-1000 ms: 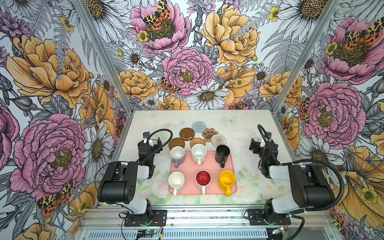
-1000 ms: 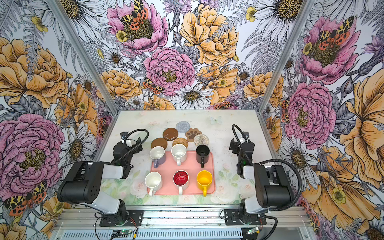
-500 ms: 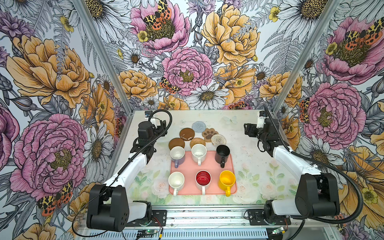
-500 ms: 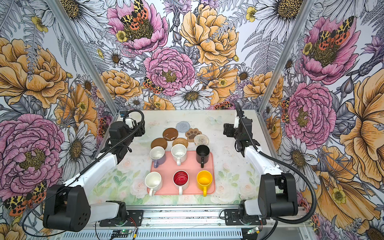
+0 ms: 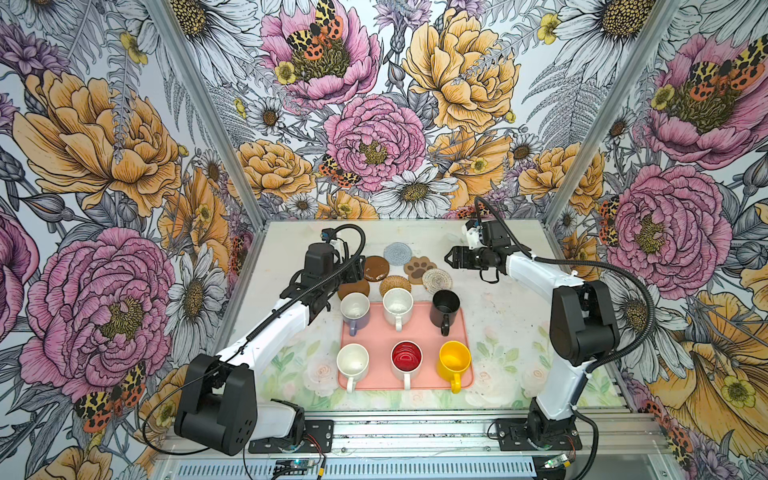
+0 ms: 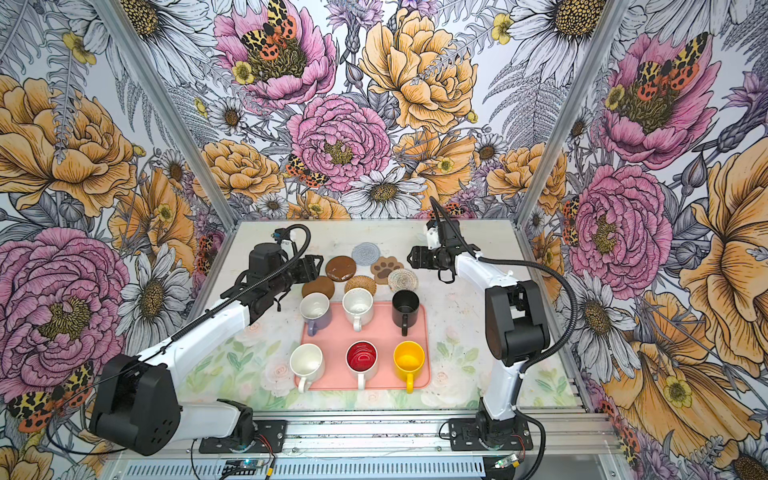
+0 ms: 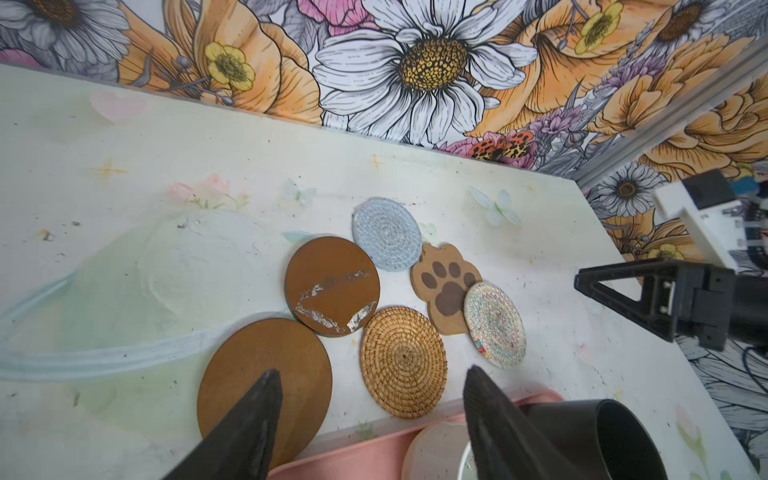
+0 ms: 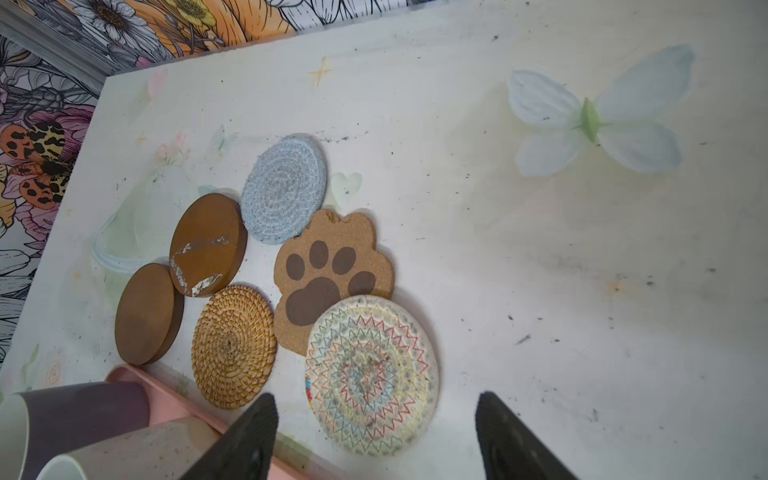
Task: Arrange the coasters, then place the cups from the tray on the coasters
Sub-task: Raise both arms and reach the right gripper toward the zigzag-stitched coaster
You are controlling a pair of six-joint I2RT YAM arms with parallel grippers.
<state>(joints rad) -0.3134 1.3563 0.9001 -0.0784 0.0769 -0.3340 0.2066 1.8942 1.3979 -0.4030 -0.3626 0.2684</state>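
Flowery walls (image 5: 374, 137) close round a pale table (image 5: 503, 307) where six cups (image 5: 397, 305) sit on the pink tray (image 5: 417, 334), coasters (image 5: 395, 286) clustered just behind it, left gripper (image 7: 370, 372) and right gripper (image 8: 376, 397) gaping empty there too

From the left wrist, the fingers (image 7: 249, 432) of the left end effector (image 7: 372, 372) run off the edge of the view, as do the white speckled cup (image 7: 432, 453) and the black cup (image 7: 602, 440), while only a strip of the tray (image 7: 357, 461) shows. From the right wrist, the fingers (image 8: 245, 440) of the right end effector (image 8: 376, 399) are likewise cut short, and the lavender cup (image 8: 83, 411) is clipped at a corner. The pale woven coaster (image 8: 370, 374) lies over part of the paw-shaped coaster (image 8: 328, 274). In a top view, the left arm (image 5: 286, 324) and the lavender cup's rim hide the edges of a plain brown disc (image 5: 357, 286).
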